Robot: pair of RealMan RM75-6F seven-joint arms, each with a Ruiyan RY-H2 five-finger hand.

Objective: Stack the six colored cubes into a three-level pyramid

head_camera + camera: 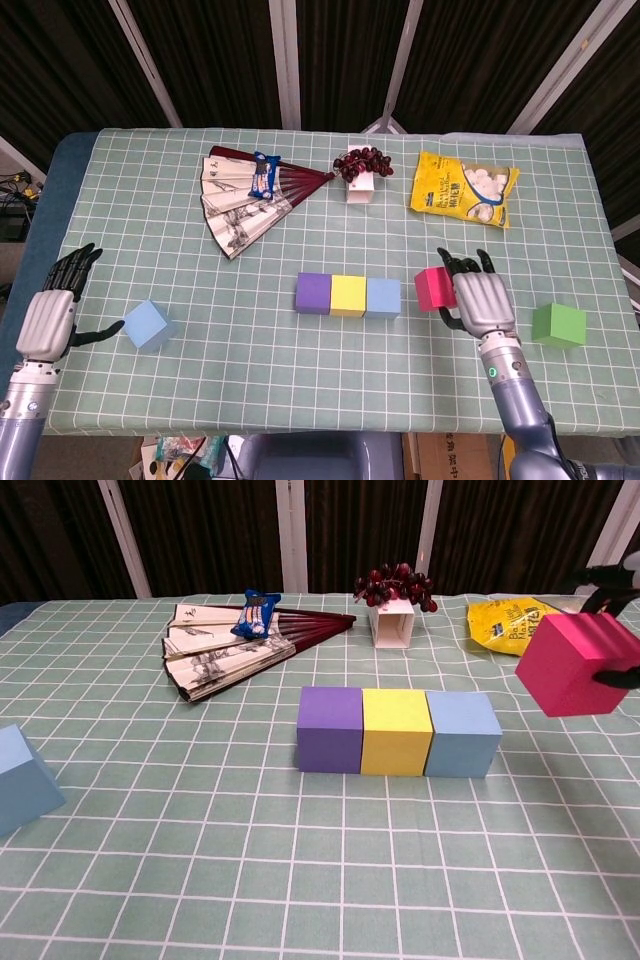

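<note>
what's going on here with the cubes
The right hand holds a pink cube in the air, beside a row of purple, yellow and blue cubes. The left hand is open next to a light blue cube. A green cube waits at the right.

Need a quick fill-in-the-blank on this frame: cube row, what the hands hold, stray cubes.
1. The base row reads purple, ____, light blue from left to right.
2. The right hand holds the ____ cube above the table.
3. The cube lying right of the right hand, untouched, is ____.
4. The left hand is beside a lone ____ cube and holds nothing.

Missing words: yellow; pink; green; light blue
</note>
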